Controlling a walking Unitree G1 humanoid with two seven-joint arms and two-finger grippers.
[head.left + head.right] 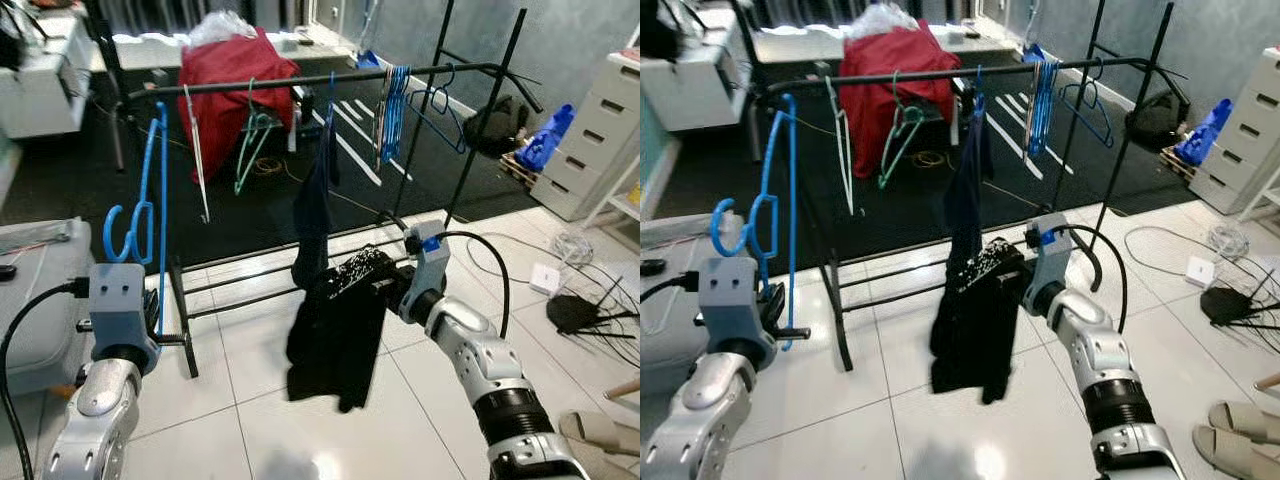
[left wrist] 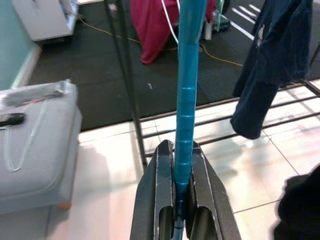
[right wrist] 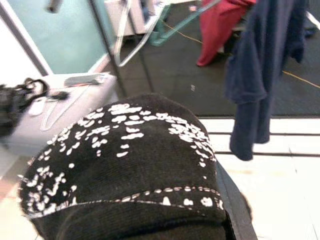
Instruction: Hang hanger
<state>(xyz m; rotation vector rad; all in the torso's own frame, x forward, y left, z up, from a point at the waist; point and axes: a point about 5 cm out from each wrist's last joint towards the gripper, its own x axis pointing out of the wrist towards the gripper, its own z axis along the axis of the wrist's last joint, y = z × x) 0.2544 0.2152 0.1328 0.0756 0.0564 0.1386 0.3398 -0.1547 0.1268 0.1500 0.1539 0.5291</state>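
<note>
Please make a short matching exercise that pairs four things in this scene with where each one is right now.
Things:
1. blue hanger
2. black garment
3. navy garment
4. red cloth

Places:
A. hanging from the rail
B. held by the left gripper
C. heaped behind the rack
D. draped over the right gripper

Pairs: 1-B, 2-D, 3-A, 4-C

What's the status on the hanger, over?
Left gripper shut on blue hanger, raised near the rail's left end, not hooked. Right gripper holding black garment. White hanger hangs nearby.
</note>
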